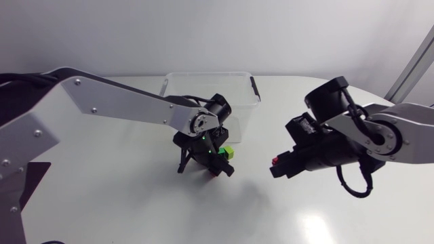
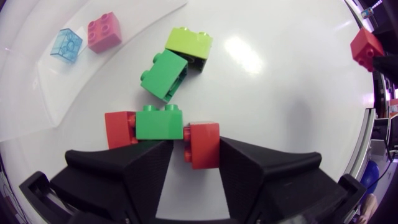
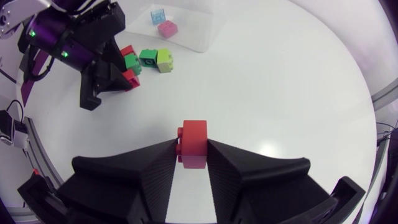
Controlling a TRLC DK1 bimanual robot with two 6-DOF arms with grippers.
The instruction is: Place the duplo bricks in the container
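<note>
The clear container (image 1: pixel 207 74) holds a translucent blue brick (image 2: pixel 66 45) and a pink brick (image 2: pixel 104 31). Clustered outside on the table (image 2: pixel 280 93) are a lime brick (image 2: pixel 188 45), a dark green brick (image 2: pixel 163 74), a green brick (image 2: pixel 158 122), an outer red brick (image 2: pixel 120 129) and a near red brick (image 2: pixel 202 144), which lies between the left end effector's (image 2: pixel 194 152) parted fingers. The right end effector (image 3: pixel 193 149) clamps a lone red brick (image 3: pixel 194 140).

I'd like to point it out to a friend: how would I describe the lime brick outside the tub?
Find the clear container at the far side of the table; a cluster of bricks lies outside it. The lime brick is nearest the container, beside a dark green brick, the only yellow-green one among reds and greens.
</note>
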